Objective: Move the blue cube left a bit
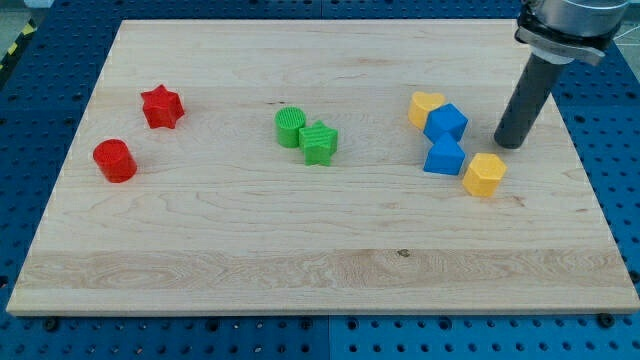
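The blue cube [446,122] sits on the wooden board [300,240] at the view's right, touching a yellow block [425,107] on its upper left. A second blue block [444,157], wedge-like, lies just below the cube. Another yellow block [485,175] lies to the lower right of that. My tip [510,144] stands on the board to the right of the blue cube, a short gap away from it, and above the lower yellow block.
A green cylinder [290,126] and a green star-like block [319,142] touch near the board's middle. A red star [161,107] and a red cylinder [115,160] lie at the view's left. The board's right edge is near my tip.
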